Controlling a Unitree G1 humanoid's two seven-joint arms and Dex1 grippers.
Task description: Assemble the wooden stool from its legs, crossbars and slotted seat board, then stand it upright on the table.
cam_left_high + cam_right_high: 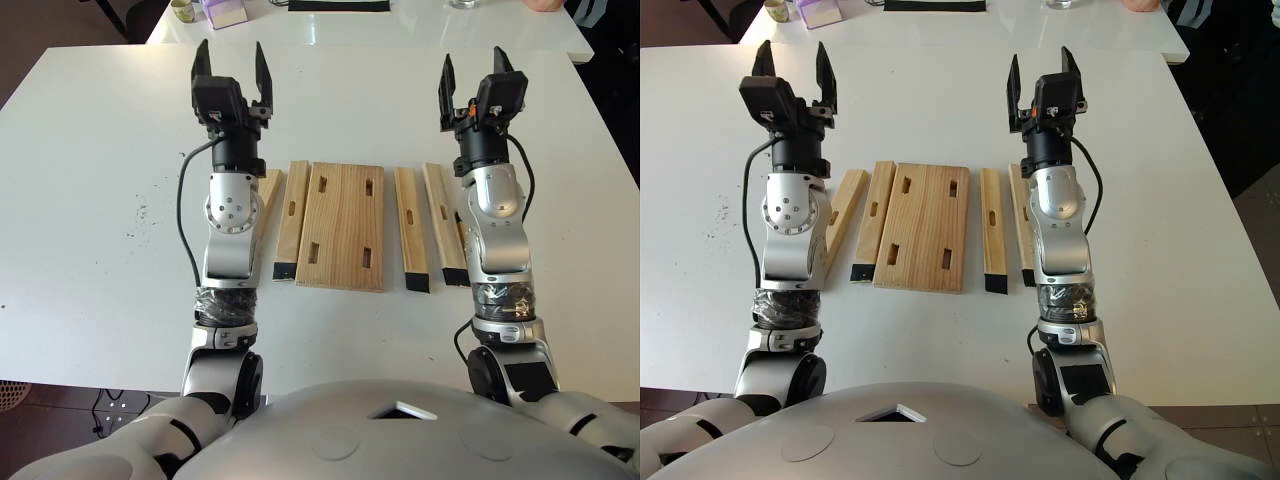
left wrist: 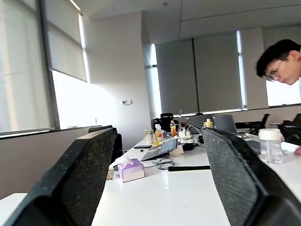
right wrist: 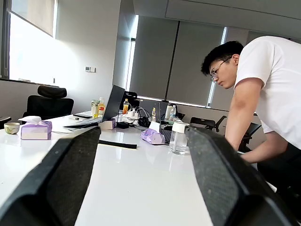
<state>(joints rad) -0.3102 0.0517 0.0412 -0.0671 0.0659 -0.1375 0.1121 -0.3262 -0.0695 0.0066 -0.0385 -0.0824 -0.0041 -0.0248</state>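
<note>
The slotted seat board point(image 1: 341, 225) lies flat in the middle of the white table point(image 1: 90, 170). Wooden legs and crossbars lie beside it: one bar point(image 1: 291, 218) and another piece point(image 1: 267, 195) on its left, two bars point(image 1: 410, 226) point(image 1: 441, 220) on its right, with black tips toward me. My left gripper point(image 1: 231, 68) is held above the table beyond the left pieces, open and empty. Beyond the right pieces my right gripper point(image 1: 475, 78) is also open, holding nothing. Each wrist view looks out between its own black fingers point(image 2: 80, 183) point(image 3: 70, 174).
A second white table point(image 1: 420, 25) stands behind, carrying a purple tissue box point(image 1: 225, 12), a cup point(image 1: 182, 10) and a black strip point(image 1: 338, 5). Small dark specks point(image 1: 140, 212) mark the tabletop left of my left arm. A person leans over the far table.
</note>
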